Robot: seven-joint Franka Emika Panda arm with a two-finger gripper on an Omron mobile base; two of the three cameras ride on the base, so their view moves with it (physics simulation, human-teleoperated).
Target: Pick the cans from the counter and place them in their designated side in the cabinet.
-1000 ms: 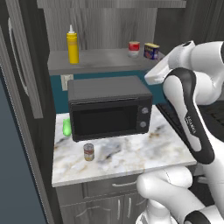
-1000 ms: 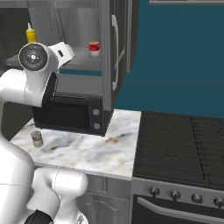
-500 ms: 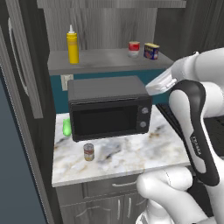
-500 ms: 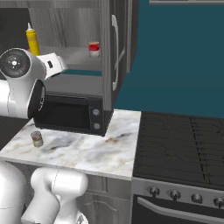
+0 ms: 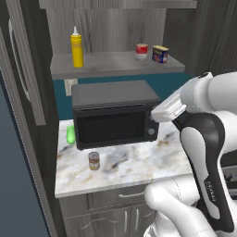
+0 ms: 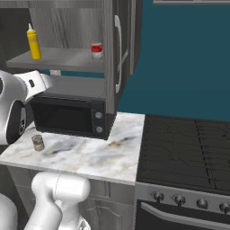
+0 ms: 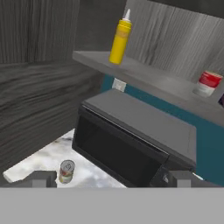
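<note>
Above counter (image 7: 33,164) — gripper (image 7: 111,179) wide, empty

The light is soft and even, as in a rendered room, with no bright lamp or window in sight. The worktop (image 5: 139,162) is the palest surface and shows only a faint grey shadow beside the can (image 5: 94,160). Under the shelf (image 5: 115,65) the microwave (image 5: 115,118) front goes nearly black, with little detail. The cabinet (image 6: 121,49) sides and the left edge of the left base view are dim. The hand view is coarser and slightly blurred, with blocky edges. No glare or bending at the borders.
</note>
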